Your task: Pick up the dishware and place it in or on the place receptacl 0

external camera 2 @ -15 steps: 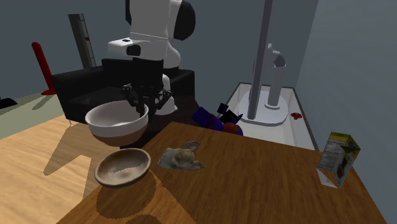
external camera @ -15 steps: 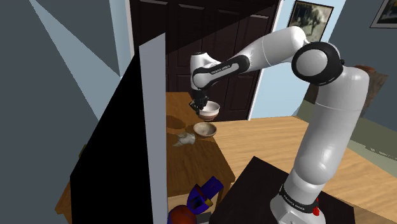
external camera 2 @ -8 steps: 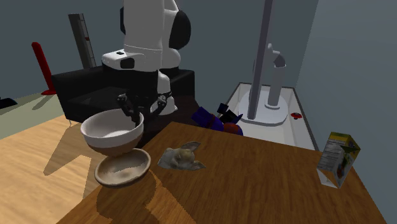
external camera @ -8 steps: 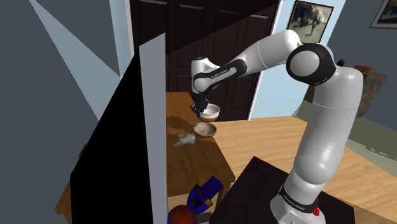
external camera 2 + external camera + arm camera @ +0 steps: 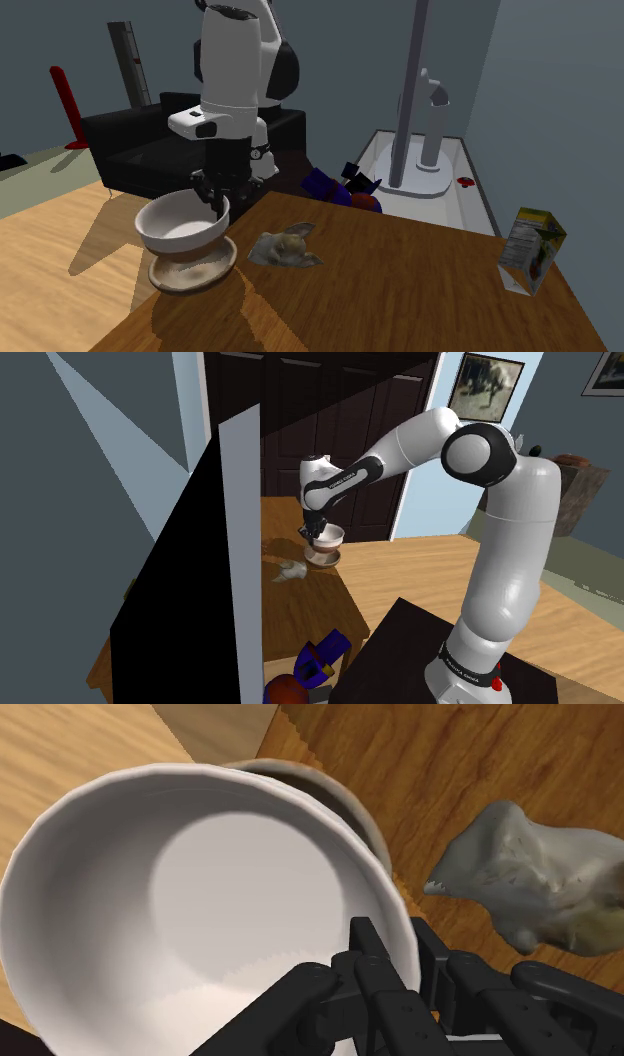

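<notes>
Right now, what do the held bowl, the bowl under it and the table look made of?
The held bowl is smooth white inside with a brown base: likely glazed ceramic, not certain. The lower bowl is tan, speckled pale inside: stoneware or wood, cannot tell. The table is brown wood with plain grain streaks and a slight sheen.

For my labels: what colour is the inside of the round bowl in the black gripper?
Plain white; the round bowl shows it best in the wrist view.
</notes>
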